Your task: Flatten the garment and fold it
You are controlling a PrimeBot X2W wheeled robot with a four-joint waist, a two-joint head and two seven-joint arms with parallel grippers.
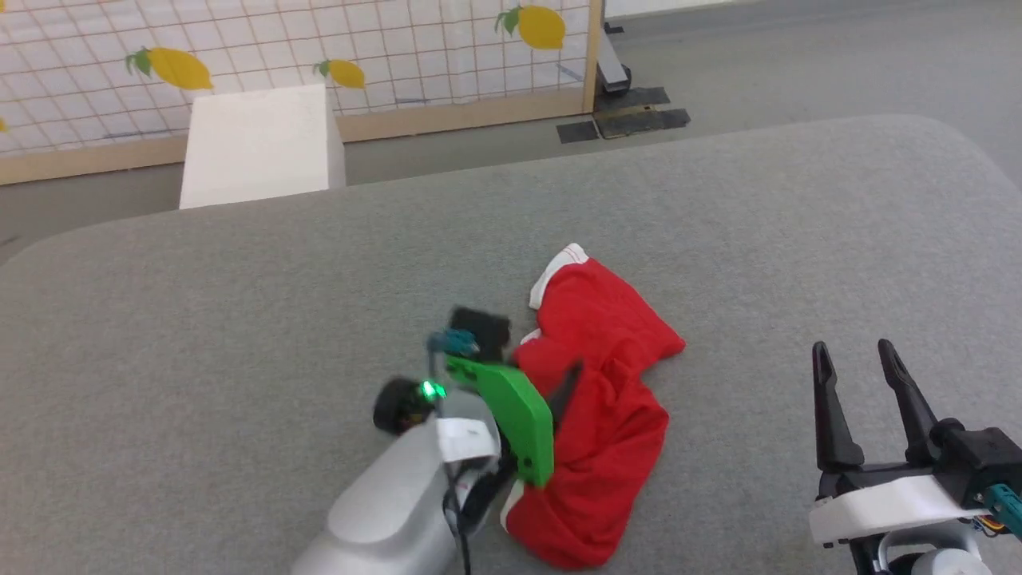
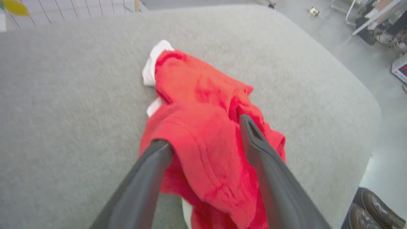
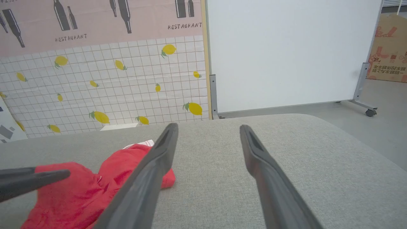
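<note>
The red shorts lay crumpled in a heap a little right of the middle of the head view, on the grey desk. One white-trimmed hem stuck out at the top of the heap, and the rest of the cloth ran down in folds almost to the bottom edge of the frame.

The left jaws stood wide open, reaching in from the lower left of the head view to the left side of the heap, with a green bracket on the wrist behind them. In the left wrist view the two dark fingers rose from the bottom edge, spread well apart. A thick fold of red cloth was bunched between them and lay over the tip of the left-hand one. The jaws were in the cloth but not closed on it.

The right jaws sat at the lower right of the head view, fingers pointing up the frame. They were open with nothing between them, over bare desk and well apart from the shorts.

Beyond the desk's far edge, a white box stood at the upper left before a lemon-print screen. A pair of dark shoes showed on the floor at the lower right of the left wrist view.
</note>
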